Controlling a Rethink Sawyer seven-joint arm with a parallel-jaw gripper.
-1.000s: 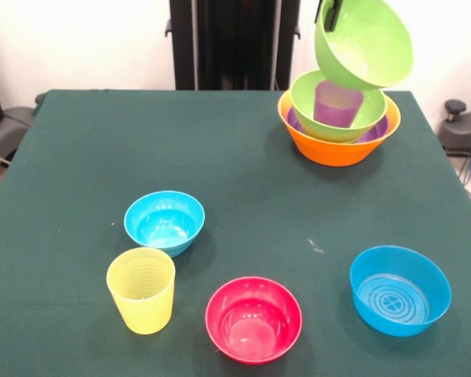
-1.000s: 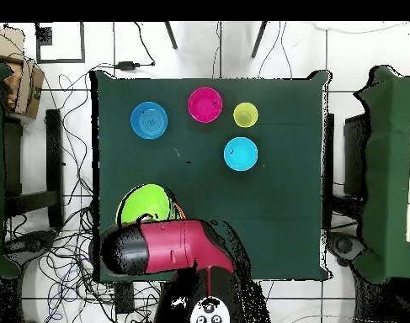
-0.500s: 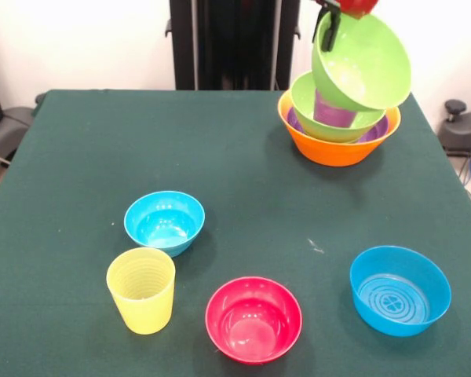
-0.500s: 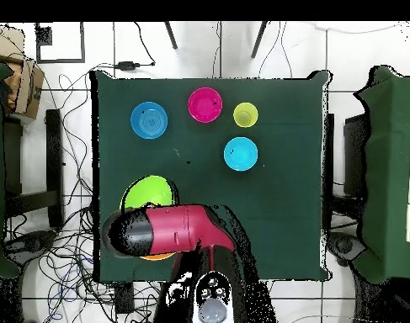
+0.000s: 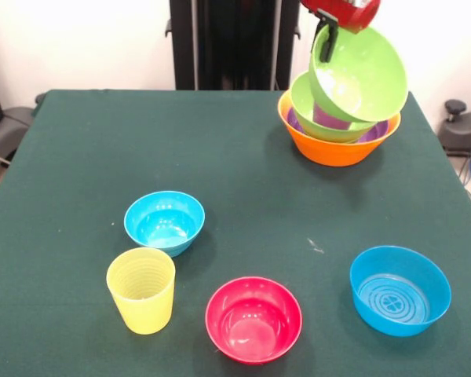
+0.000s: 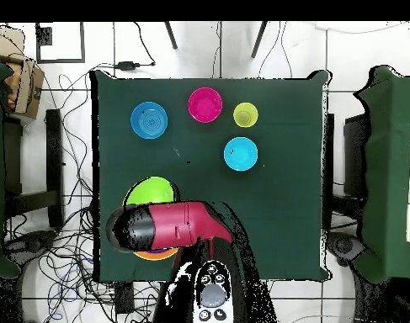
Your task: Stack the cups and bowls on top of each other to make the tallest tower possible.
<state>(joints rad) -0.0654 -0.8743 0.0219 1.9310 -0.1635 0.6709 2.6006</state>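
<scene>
We see the gripper [image 5: 326, 38] clamped on the rim of a tilted lime bowl [image 5: 361, 75], which sits on the tower [image 5: 337, 137] at the table's [image 5: 235, 165] 1 o'clock. Loose toward 6 o'clock: two blue bowls [image 5: 164, 221], pink-red bowl [image 5: 253, 318], yellow cup [image 5: 141, 289].

Claw [image 5: 327, 41] lowered green bowl [image 5: 361, 75] onto tower [image 5: 337, 129].

Lime green plastic bowls [image 5: 359, 75]: two showing
Blue plastic bowls [image 5: 164, 221]: two
Pink-red plastic bowl [image 5: 253, 318]: one
Large orange plastic bowl [image 5: 335, 147]: one
Shallow purple plastic bowl [image 5: 374, 133]: one
Ribbed pale yellow plastic tumbler [image 5: 142, 290]: one
Translucent purple plastic tumbler [image 5: 330, 118]: one
</scene>
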